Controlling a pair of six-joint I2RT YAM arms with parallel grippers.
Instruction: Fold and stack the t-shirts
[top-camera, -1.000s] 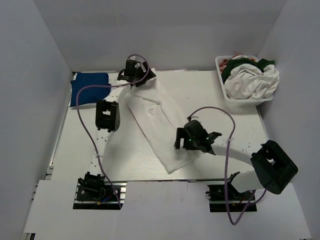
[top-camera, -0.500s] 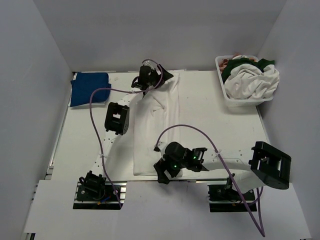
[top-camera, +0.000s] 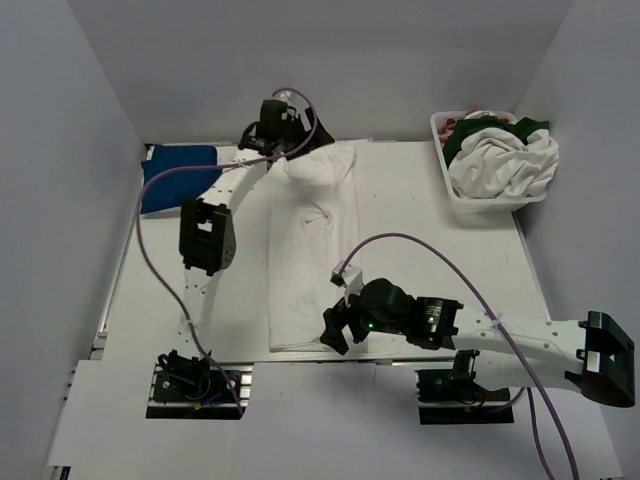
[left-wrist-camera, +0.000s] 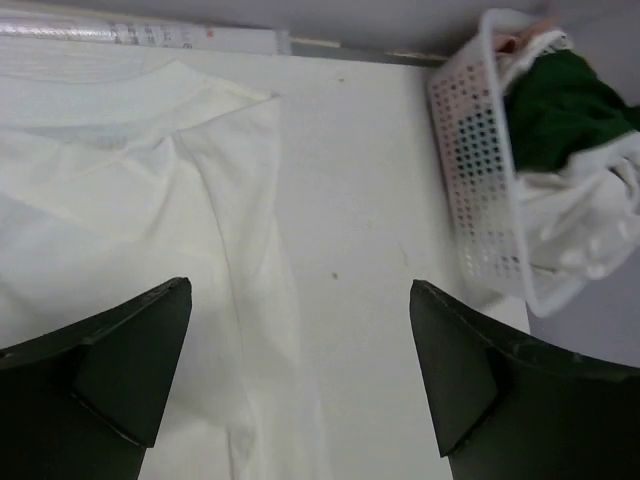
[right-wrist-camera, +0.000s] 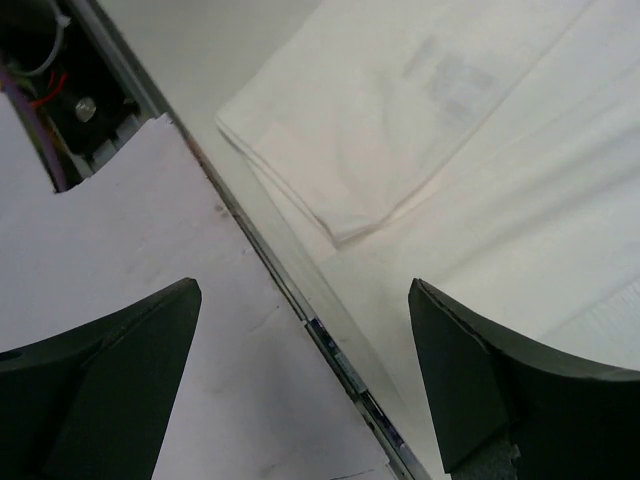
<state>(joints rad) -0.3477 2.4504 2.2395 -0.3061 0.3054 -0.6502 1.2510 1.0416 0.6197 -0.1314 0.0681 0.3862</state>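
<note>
Item one, white t-shirt (top-camera: 310, 250): lies flat down the middle of the counter (top-camera: 440, 260) as a long narrow strip, its sides already turned in, collar end toward the upper centre of the frame and hem end at the near edge. By this lie you are partway through the piece, and the crosswise folds look not yet made. Item two, blue t-shirt (top-camera: 175, 178): folded into a compact block at the upper left, apparently the start of the stack. Item three, basket (top-camera: 470, 203): upper right, heaped with crumpled white tees (top-camera: 505, 165) and a dark green tee (top-camera: 462, 135), with a trace of pink-red cloth behind, so most of your work is left. Your left gripper (top-camera: 297, 140): over the collar end, jaws spread wide, holding nothing. Your right gripper (top-camera: 336, 330): above the hem corner by the near edge, jaws likewise wide apart and empty. Surface: a white counter with a faint grain, a metal rail along the near edge, and a white board in front of it. Room: plain pale walls close in on the left, back and right, and purple cables loop from both arms.
</note>
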